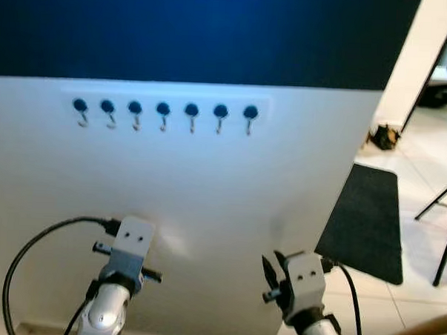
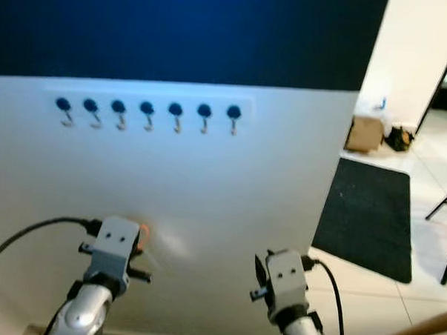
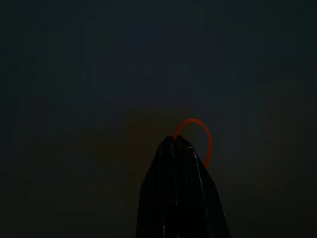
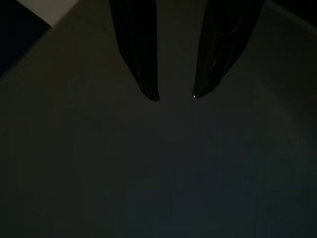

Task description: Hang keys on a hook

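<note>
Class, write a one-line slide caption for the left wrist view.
Left gripper shut on an orange ring, in deep shade.

your head stereo pair looks forward and slightly down at the white wall (image 1: pixel 208 189), close, both eyes sharing the hook row (image 1: pixel 163 114) and both wrists. each wrist cam looks along its own fingers at that wall, very near, dark.

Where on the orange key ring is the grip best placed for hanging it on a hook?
Grip the orange ring at its lower arc, as the left gripper does, fingers shut. That leaves the open loop clear beyond the tips, probably free to slip over a hook from the front.
</note>
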Controlling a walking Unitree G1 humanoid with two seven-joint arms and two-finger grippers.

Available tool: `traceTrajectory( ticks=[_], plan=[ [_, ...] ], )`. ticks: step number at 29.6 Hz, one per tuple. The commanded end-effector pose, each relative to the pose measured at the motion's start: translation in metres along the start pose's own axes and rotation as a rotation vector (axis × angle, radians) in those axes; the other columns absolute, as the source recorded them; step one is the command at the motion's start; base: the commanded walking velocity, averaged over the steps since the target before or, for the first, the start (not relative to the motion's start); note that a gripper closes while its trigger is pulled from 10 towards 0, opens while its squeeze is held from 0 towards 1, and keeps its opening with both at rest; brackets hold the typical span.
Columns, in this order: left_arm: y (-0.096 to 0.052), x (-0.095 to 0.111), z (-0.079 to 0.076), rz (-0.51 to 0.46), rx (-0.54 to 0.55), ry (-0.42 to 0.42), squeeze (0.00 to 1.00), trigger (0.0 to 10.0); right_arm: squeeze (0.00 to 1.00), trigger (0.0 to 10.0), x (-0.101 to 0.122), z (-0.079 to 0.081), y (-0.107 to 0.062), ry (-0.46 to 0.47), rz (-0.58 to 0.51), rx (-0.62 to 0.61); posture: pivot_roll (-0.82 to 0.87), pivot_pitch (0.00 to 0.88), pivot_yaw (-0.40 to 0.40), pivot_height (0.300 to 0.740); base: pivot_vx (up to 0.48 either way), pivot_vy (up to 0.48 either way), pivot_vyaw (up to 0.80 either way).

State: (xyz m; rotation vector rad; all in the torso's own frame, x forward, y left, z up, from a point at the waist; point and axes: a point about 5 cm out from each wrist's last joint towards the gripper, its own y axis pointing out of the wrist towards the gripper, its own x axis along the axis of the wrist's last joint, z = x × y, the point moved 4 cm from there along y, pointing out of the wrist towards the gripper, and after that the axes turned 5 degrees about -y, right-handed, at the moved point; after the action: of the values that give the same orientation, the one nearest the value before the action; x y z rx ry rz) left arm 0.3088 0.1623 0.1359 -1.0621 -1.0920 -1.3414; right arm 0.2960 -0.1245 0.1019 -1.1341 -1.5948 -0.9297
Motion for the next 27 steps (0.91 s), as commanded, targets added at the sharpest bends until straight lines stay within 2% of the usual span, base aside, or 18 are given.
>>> traceTrajectory(
  ticks=[1,8,14,18,23,26,27],
  plan=[
    [-0.003,-0.005,0.003,0.015,0.012,0.013,0.0,10.0,0.0,10.0,-0.006,0.006,-0.004,0.014,0.023,0.02,0.05,0.106,0.069,0.74,0.0,0.0,0.0],
    [-0.002,-0.006,0.007,0.02,0.048,0.022,0.0,10.0,0.0,10.0,-0.016,0.01,-0.006,0.021,0.06,0.045,0.05,0.11,0.062,0.74,0.0,0.0,0.0],
    [-0.001,-0.006,0.013,0.03,0.079,0.007,0.0,10.0,0.0,10.0,-0.032,0.011,-0.01,0.028,0.118,0.019,0.04,0.126,0.069,0.74,0.0,0.0,0.0],
    [0.004,0.006,0.011,0.014,0.051,-0.049,0.0,10.0,0.0,10.0,-0.043,0.01,-0.01,0.011,0.156,-0.003,0.04,0.135,0.071,0.74,0.0,0.0,0.0],
    [0.011,0.025,0.015,-0.016,0.018,-0.083,0.0,10.0,0.0,10.0,-0.042,0.01,-0.007,0.012,0.149,0.003,0.05,0.142,0.077,0.74,0.0,0.0,0.0],
    [0.017,0.046,0.026,-0.037,0.003,-0.091,0.0,10.0,0.0,10.0,-0.038,0.006,0.0,0.013,0.134,0.0,0.08,0.16,0.082,0.74,0.0,0.0,0.0],
    [0.017,0.046,0.026,-0.037,0.003,-0.091,0.0,10.0,0.0,10.0,-0.038,0.006,0.0,0.013,0.134,0.0,0.08,0.16,0.082,0.74,0.0,0.0,0.0]
  ],
)
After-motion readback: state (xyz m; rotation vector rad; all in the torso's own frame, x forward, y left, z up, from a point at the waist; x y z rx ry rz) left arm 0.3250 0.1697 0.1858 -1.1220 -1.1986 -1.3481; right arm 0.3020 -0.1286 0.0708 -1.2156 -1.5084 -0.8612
